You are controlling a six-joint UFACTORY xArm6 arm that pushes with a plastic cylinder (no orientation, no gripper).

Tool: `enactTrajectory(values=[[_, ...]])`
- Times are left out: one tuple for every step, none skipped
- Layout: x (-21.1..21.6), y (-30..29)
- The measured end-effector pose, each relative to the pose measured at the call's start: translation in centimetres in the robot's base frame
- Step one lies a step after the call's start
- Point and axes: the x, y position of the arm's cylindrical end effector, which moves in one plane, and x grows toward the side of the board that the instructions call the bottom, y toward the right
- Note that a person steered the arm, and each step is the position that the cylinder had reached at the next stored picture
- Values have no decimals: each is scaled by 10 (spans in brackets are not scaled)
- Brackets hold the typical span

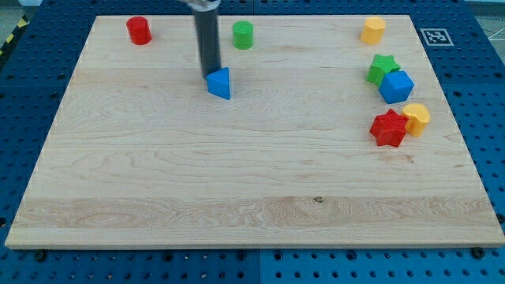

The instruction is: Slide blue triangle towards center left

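The blue triangle (220,84) lies on the wooden board (237,181), left of centre in the view's upper part. My tip (210,73) stands at the triangle's upper left edge, touching or nearly touching it. The dark rod rises from there out of the view's top.
A red cylinder (139,30) sits at the top left and a green cylinder (242,35) at the top centre. A yellow block (372,30) is at the top right. At the right stand a green star (382,68), a blue cube (396,87), a red star (389,128) and a yellow block (417,117).
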Motion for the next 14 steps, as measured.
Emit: enactTrajectory(values=[[-3,2],[-22,41],[-18,77],[4,80],[8,40],[1,-20],[1,-46],[0,-26],[4,10],[9,-6],[9,-49],[14,-83],[15,-73],[20,-24]])
